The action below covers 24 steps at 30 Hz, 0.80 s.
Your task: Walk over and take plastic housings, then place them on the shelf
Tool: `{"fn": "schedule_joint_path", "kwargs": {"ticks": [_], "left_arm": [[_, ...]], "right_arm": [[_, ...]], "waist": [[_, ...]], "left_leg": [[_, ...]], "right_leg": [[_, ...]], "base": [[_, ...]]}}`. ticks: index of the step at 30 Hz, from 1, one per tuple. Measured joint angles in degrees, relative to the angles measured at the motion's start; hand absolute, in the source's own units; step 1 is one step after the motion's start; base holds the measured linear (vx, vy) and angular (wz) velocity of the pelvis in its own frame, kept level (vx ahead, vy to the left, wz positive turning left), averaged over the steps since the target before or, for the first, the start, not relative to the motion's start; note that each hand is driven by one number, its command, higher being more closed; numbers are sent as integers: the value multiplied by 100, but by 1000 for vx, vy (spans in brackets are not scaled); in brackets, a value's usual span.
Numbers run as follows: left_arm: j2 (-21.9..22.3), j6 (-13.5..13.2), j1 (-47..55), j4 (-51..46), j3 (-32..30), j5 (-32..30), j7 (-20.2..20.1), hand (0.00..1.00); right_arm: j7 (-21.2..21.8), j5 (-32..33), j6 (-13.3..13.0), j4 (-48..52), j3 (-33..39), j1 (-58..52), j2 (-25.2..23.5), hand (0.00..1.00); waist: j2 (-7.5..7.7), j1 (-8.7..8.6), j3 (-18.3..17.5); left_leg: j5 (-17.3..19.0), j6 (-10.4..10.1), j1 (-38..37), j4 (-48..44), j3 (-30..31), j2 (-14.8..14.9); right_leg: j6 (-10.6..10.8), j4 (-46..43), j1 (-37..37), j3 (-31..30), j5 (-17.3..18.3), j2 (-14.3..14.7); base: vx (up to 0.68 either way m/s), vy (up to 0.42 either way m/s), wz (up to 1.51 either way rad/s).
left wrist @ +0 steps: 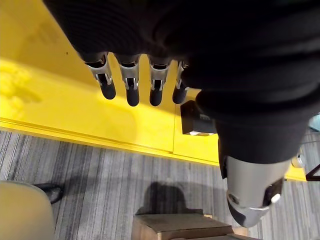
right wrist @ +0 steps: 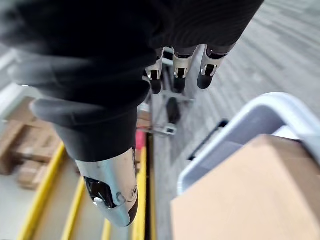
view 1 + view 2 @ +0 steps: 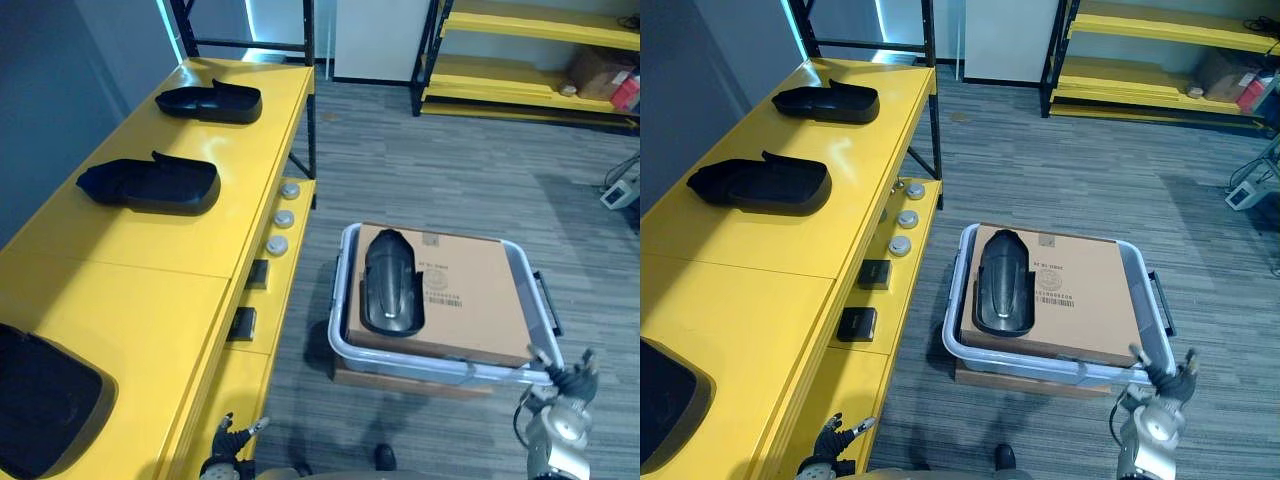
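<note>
A black plastic housing (image 3: 392, 282) lies lengthwise on a cardboard box (image 3: 480, 305) inside a pale grey tote (image 3: 437, 366) on the floor. The long yellow shelf (image 3: 150, 290) on the left carries two more black housings (image 3: 150, 184) (image 3: 211, 101), and a third (image 3: 40, 400) sits at its near end. My left hand (image 3: 232, 438) hangs low beside the shelf's front edge, its fingers (image 1: 131, 82) straight and empty. My right hand (image 3: 566, 384) is open at the tote's near right corner, its fingers (image 2: 180, 72) holding nothing.
Round grey pucks and small black boxes sit on the shelf's lower tier. A black upright (image 3: 310, 90) stands at its far corner. Yellow racking (image 3: 530, 60) with boxes runs along the back right. A white device (image 3: 622, 190) lies on the carpet at the right.
</note>
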State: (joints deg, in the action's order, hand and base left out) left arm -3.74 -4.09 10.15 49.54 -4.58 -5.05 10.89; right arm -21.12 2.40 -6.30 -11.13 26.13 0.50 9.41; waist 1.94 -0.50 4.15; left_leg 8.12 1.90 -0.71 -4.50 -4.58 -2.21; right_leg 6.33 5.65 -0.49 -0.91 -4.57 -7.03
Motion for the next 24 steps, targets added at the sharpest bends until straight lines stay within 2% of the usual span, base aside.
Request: {"fn": "schedule_joint_path", "kwargs": {"ticks": [4, 6, 9, 14, 15, 18, 24], "left_arm": [[2, -21, 19, -62, 2, -2, -82, 0], [8, -28, 13, -133, 9, -1, -79, 0], [24, -48, 2, -238, 25, 37, -48, 0], [92, -138, -31, -472, 62, 111, 78, 0], [126, -146, -61, -488, 66, 170, 93, 0], [137, -147, -139, -498, 186, 218, 190, 0], [137, -215, -296, -508, 288, 228, 273, 0]], "right_arm": [[-4, -810, 8, 621, -668, 311, -2, 0], [-47, -1349, 79, 567, -818, 571, -3, 0], [-165, -1718, 269, 257, -933, 1064, -3, 0], [-333, -1776, 560, -769, -933, 1820, -5, 0], [-402, -1775, 623, -953, -932, 1874, -5, 0], [-504, -1756, 744, -1485, -932, 2097, -21, 0], [-604, -1687, 919, -2611, -917, 2693, 21, 0]], "waist": [[-9, 38, 10], [-2, 119, 26], [-60, 141, 162], [-188, 202, 543], [-226, 289, 614], [-302, 337, 740], [-341, 393, 1085]], "left_leg": [[-6, -3, 84, 5, 8, 2], [-21, 22, 236, -24, 20, -12], [-53, 70, 443, -83, 140, -81], [-77, 110, 819, -234, 301, -101], [-81, 117, 871, -241, 309, -112], [-96, 143, 977, -248, 339, -133], [-141, 209, 1137, -265, 395, -212]], "right_leg": [[8, 1, -104, 1, -20, 6], [21, 0, -229, 9, -38, -4], [45, -1, -324, 136, -90, -36], [48, -2, -549, 374, -209, -90], [63, -2, -597, 403, -240, -101], [30, -2, -684, 433, -300, -113], [33, -2, -801, 552, -363, -181]], "base": [[-39, -28, -1], [-9, -8, 2], [20, 1, 19], [-7, 8, 18], [-1, 18, 13], [-5, 39, 6], [-6, 45, 7]]}}
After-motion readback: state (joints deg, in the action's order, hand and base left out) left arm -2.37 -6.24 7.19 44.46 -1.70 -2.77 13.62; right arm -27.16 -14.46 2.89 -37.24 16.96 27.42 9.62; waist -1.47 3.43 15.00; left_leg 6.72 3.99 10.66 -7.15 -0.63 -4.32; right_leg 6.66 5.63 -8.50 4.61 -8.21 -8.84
